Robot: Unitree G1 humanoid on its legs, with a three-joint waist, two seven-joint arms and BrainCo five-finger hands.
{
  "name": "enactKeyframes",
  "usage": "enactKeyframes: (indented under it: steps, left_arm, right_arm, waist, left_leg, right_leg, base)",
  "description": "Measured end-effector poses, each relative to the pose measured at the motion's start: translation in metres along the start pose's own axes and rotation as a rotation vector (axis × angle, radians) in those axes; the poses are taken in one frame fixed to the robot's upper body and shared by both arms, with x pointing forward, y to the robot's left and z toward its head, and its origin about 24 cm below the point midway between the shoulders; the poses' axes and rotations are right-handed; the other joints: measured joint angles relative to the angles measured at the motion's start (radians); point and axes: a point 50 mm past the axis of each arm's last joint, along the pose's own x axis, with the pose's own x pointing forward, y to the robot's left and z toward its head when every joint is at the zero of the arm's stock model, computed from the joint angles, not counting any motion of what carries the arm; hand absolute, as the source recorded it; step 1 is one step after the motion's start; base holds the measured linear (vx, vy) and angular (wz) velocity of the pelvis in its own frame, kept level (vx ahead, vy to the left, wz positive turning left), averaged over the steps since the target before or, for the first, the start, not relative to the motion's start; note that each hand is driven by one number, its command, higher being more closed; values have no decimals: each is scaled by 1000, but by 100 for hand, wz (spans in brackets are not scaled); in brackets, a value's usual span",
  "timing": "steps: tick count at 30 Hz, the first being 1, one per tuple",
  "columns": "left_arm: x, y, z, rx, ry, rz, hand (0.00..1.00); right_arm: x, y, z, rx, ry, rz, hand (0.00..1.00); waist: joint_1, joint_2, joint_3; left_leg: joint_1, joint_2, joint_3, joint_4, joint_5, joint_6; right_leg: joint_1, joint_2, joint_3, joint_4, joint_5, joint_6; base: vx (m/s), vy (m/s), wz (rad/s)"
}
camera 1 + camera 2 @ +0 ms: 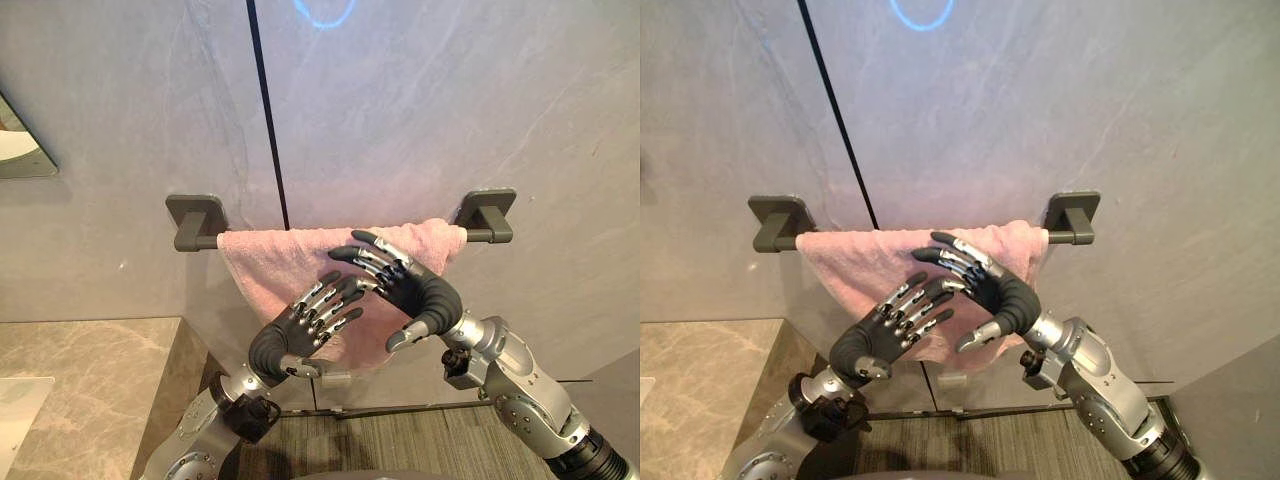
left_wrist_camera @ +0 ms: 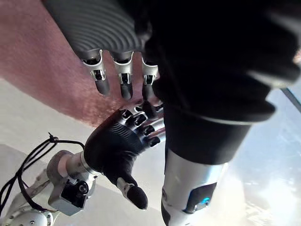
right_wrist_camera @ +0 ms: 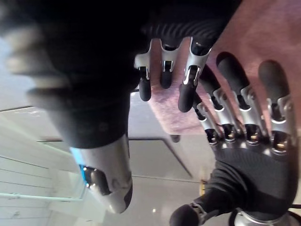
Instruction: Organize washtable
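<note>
Left eye view: a pink towel [image 1: 268, 265] is seen draped over a dark rail [image 1: 200, 241] fixed to the grey wall [image 1: 450, 100]. Both hands are raised in front of it, close together. The left hand [image 1: 285, 338] is held with fingers straight, the right hand [image 1: 428, 295] with fingers loosely extended. Nothing is gripped by either.

My left hand [image 1: 306, 324] is raised, back toward me, fingers straight and spread, pointing up and right. My right hand [image 1: 412, 285] is just above it, fingers extended toward my left, thumb hanging down. The fingertips of the two nearly meet.
</note>
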Motion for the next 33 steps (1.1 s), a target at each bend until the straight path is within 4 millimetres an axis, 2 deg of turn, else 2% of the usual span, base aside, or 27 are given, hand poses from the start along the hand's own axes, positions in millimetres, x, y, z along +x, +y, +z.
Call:
enactKeyframes:
  steps: [6, 13, 20, 24, 28, 33]
  left_arm:
    - [-4, 10, -21, 33, 41, 94, 0]
    - [-3, 19, -27, 69, 48, 159, 0]
    - [-4, 34, -21, 125, -16, 299, 0]
    - [-11, 46, -3, 171, -151, 434, 0]
    - [-14, 48, 0, 199, -177, 492, 0]
    - [-17, 52, -2, 203, -205, 564, 0]
  right_arm:
    - [-4, 4, -25, -58, 99, -44, 0]
    - [-2, 4, -39, -85, 130, -97, 0]
    - [-3, -4, -41, -156, 128, -202, 0]
    - [-31, -15, -46, -159, 170, -387, 0]
    - [-36, -18, -45, -139, 138, -476, 0]
    - [-45, -17, -39, -88, 69, -564, 0]
  waist:
    - [-1, 7, 6]
    - [0, 6, 6]
    - [2, 1, 10]
    - [7, -3, 13]
    - [-3, -3, 13]
    - [-1, -4, 13]
  left_leg:
    - [-7, -1, -4, -1, 0, 0]
    - [-17, -1, -12, -1, 2, 1]
    - [-19, -1, -16, 0, 2, 2]
    - [-24, -1, -20, 0, 2, 2]
    - [-28, 0, -21, 0, 2, 2]
    - [-33, 0, -22, 0, 2, 2]
  right_leg:
    - [-4, -1, -5, -2, 0, 0]
    - [-16, 0, -15, -2, 0, 0]
    - [-15, -1, -17, -4, 0, 0]
    - [-16, -1, -20, -7, 0, 0]
    - [-19, 0, -21, -9, 0, 0]
    - [-23, 0, -21, -13, 0, 0]
  base:
    - [-18, -6, 0]
    - [2, -3, 2]
    - [-27, -14, 1]
    - [-18, -11, 2]
    - [0, 0, 0]
    - [-6, -5, 0]
